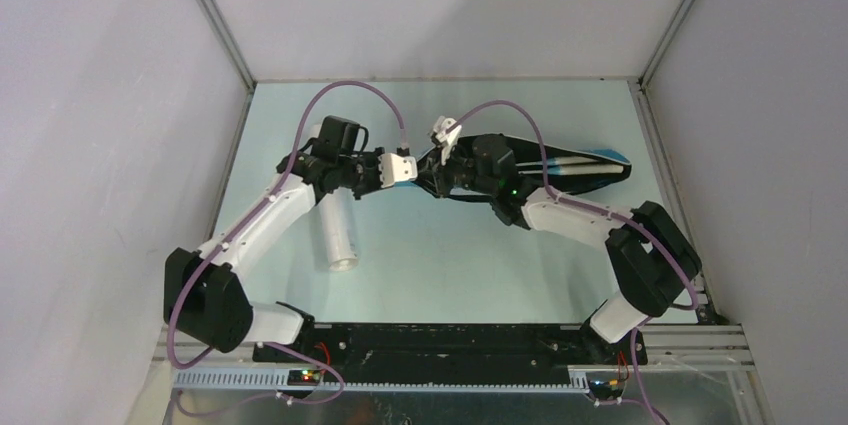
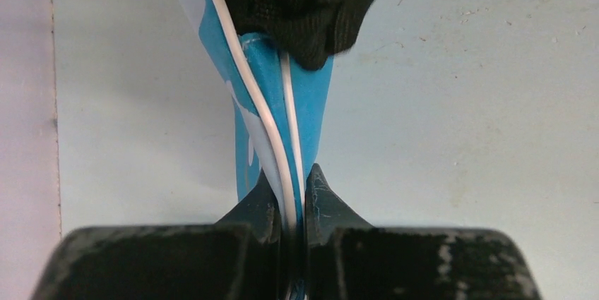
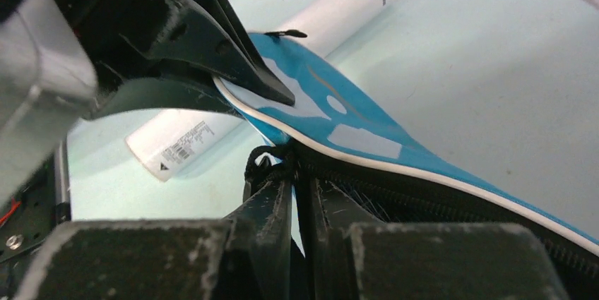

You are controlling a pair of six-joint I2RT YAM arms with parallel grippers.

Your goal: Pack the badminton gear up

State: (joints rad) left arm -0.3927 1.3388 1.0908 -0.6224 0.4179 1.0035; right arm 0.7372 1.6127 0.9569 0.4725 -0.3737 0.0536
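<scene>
Left tool (image 2: 292, 174) clamps the blue bag (image 2: 311, 95); right tool (image 3: 295, 176) pinches its zip edge — tube (image 3: 339, 10) print unreadable.

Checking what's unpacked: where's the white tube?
Top view: the white tube lies on the table, left side, partly under the left arm, near the blue bag.

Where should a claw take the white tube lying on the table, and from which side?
Take the white tube across its round body toward its near end, straight down from above. It lies flat, running near to far, its far end under the left arm; only the near stretch is open. The left claw is shut on the blue bag.
</scene>
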